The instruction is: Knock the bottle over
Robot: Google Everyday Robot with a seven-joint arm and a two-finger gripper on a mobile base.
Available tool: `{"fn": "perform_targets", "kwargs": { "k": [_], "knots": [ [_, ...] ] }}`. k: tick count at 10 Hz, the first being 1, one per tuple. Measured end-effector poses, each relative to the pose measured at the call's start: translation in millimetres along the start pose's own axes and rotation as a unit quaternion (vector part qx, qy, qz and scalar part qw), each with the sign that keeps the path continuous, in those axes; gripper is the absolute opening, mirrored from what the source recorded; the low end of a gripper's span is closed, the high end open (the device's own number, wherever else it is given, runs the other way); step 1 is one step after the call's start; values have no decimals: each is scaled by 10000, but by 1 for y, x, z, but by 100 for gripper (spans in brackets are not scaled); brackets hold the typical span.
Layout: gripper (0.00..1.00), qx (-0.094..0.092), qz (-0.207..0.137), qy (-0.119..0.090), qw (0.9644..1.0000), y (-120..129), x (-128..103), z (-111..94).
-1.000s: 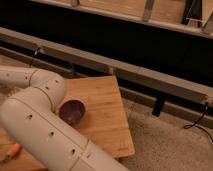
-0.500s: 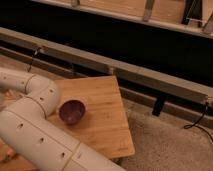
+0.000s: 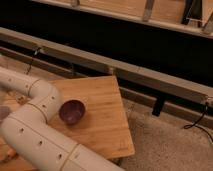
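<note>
Dark wall panelling fills the upper half of the frame, crossed by a grey metal rail (image 3: 125, 67) that slopes down towards the right. The pincer is not seen in this view: the forearm is cut off by the left edge of the frame, so whether it is released or clenched cannot be told. The white, jointed arm (image 3: 40, 130) is stretched from the bottom edge up to an elbow at the left and then back towards the upper left. Just right of the elbow, a dark purple bowl (image 3: 72, 111) is set upright on the wooden table (image 3: 105, 125). The bottle is not shown anywhere in the frame. Speckled floor (image 3: 170, 145) is seen at the lower right, and a black cable (image 3: 197, 122) is looped at the right edge.
</note>
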Motion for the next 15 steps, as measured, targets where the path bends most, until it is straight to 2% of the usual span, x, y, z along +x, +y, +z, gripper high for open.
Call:
{"fn": "perform_targets", "kwargs": {
  "k": [3, 5, 7, 9, 11, 12, 13, 15],
  "knots": [
    [0, -84, -110, -584, 9982, 0, -30, -2],
    [0, -52, -182, -853, 9962, -3, -43, -2],
    [0, 92, -196, -955, 9952, -9, -50, 4],
    [0, 394, -219, -1164, 9922, -19, -62, 8],
    [0, 597, -197, -1570, 9856, -19, -85, -2],
    [0, 665, -178, -1899, 9794, -14, -102, -15],
    [0, 710, -153, -2140, 9741, -14, -113, -27],
    [0, 890, -69, -2744, 9575, -18, -137, -61]
  ]
}}
